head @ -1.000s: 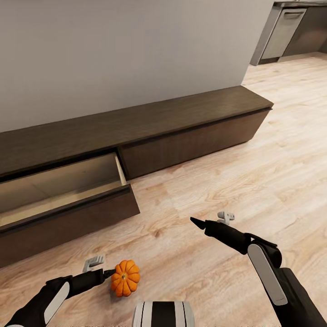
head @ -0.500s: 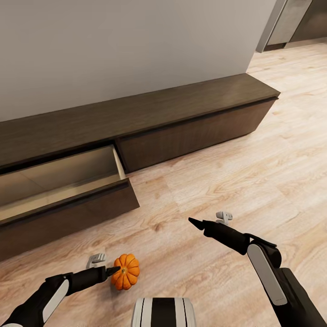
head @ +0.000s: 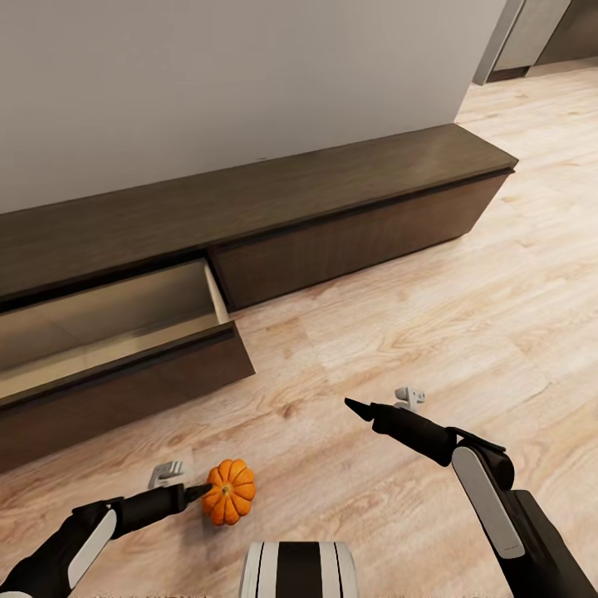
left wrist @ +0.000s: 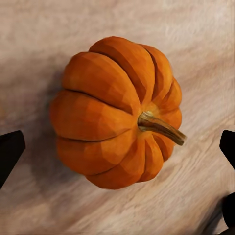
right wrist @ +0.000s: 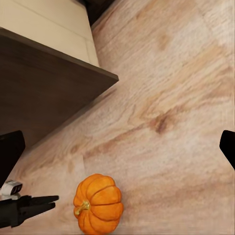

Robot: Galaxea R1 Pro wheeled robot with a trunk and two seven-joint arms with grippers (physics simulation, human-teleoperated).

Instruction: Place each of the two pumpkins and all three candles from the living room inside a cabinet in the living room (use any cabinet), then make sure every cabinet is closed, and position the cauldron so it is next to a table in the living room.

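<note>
Your left tool (head: pixel 204 492) is spread wide, its black fingertips (left wrist: pixel 11 152) standing clear on either side of the pumpkin (head: pixel 229 492), which sits upright on the plank floor (head: pixel 432 332) with its stem on top, curving to one side. Your right tool (head: pixel 355 407) hangs open above bare floor, well apart from the pumpkin. The cabinet (head: pixel 332 224) runs along the wall, with one drawer (head: pixel 124 365) pulled out near the pumpkin.

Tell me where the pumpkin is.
In the head view the pumpkin lies on the wood floor at lower left, at the left gripper, before the cabinet's open drawer.
</note>
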